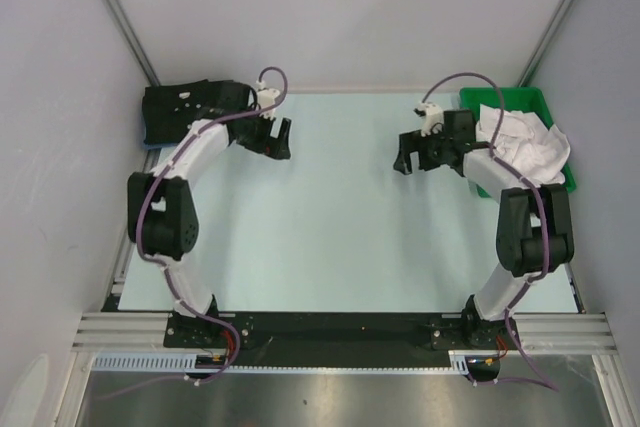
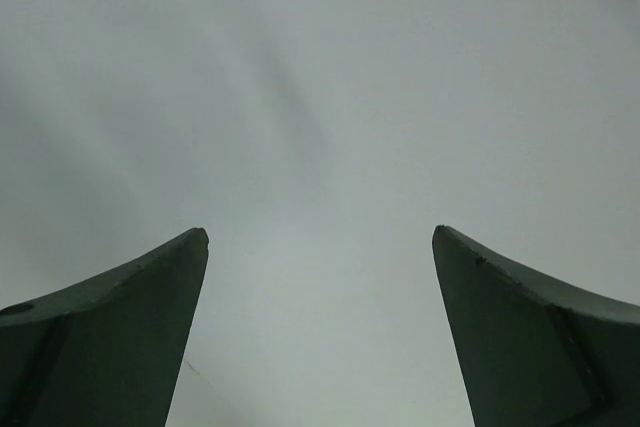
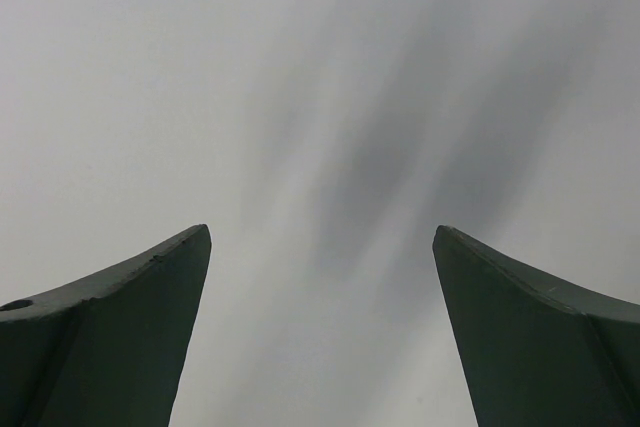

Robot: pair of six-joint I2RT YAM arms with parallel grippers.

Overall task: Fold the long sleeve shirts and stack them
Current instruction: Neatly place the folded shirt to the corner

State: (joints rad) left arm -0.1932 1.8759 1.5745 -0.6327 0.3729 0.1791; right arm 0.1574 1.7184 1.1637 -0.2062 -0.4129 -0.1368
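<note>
1. The black shirt [image 1: 185, 105] lies in a compact bundle at the far left corner of the worktop [image 1: 340, 237]. Small pale buttons show on its top surface. Whether its folds are neat cannot be told.
2. Only a narrow edge of the blue shirt [image 1: 147, 144] shows. It sticks out from under the near left side of the black shirt, at the worktop's left edge.
3. The left hand [image 1: 281, 139] hangs just to the right of the black shirt, toward the worktop's far middle. It does not touch the cloth. In the left wrist view the left hand [image 2: 320, 237] is released, with its fingers spread wide over bare worktop and nothing between them.
4. The right hand [image 1: 404, 159] hangs over the worktop's far right half, well apart from both shirts. In the right wrist view it [image 3: 320, 237] is likewise released, with bare worktop between its fingers.
5. A green bin [image 1: 530, 99] stands at the worktop's far right corner. It holds a crumpled white cloth [image 1: 525, 142], which spills over its right rim.
</note>
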